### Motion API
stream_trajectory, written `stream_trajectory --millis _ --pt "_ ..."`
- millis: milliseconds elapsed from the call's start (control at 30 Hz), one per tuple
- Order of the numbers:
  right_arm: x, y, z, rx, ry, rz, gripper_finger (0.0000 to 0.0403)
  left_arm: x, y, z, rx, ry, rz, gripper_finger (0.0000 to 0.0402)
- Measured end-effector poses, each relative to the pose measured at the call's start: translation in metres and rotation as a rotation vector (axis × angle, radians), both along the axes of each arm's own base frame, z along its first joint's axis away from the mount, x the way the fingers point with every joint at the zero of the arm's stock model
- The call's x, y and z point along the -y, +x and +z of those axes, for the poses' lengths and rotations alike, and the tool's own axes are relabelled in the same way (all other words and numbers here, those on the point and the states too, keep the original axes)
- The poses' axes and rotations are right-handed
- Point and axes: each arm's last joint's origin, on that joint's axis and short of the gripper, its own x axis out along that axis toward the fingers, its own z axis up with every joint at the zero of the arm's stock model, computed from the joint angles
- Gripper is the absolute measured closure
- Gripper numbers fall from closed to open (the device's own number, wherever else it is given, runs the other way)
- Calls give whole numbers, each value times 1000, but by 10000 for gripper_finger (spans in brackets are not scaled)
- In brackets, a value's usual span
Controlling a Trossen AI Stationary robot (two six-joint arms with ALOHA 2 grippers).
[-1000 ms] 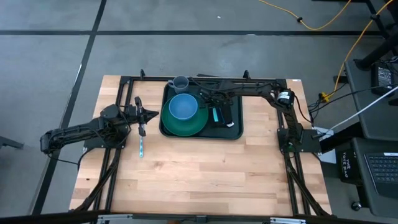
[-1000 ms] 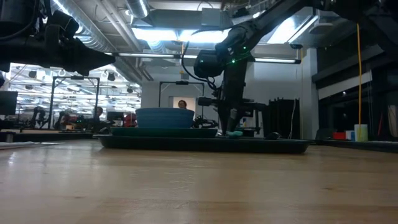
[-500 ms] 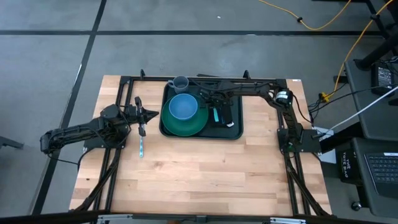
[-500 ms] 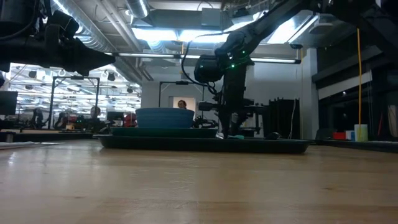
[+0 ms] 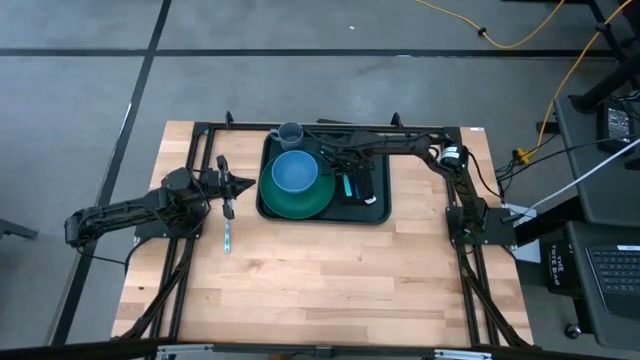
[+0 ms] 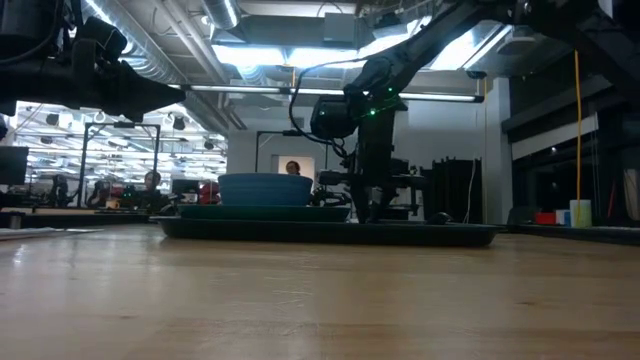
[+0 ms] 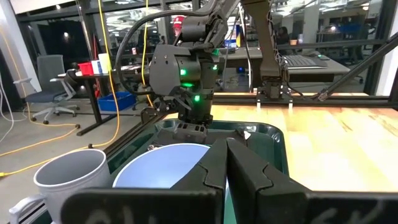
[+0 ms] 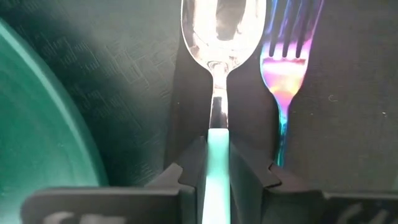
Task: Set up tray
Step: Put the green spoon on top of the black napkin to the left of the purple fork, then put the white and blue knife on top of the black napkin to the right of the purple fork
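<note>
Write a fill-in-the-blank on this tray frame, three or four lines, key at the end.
1. The blue bowl sits on the green ____.
2. In the right wrist view, the spoon lies beside a ____.
3. The grey cup stands in the tray's far-____ corner in the high view.
4. The knife lies on the table, ____ the tray.

Missing words: plate; fork; left; outside

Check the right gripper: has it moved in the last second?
Yes. The right gripper has come down toward the tray in the low view, lowering the spoon beside the fork.
</note>
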Motion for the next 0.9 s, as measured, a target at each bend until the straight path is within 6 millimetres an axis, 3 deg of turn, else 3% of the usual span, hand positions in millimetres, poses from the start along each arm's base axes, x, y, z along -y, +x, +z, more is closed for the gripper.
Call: stream_trajectory --millis 600,900 --pt "0 1 0 11 7 -1 276 0 0 0 0 0 0 399" --pt "3 -1 1 7 14 17 270 0 0 0 0 0 0 398"
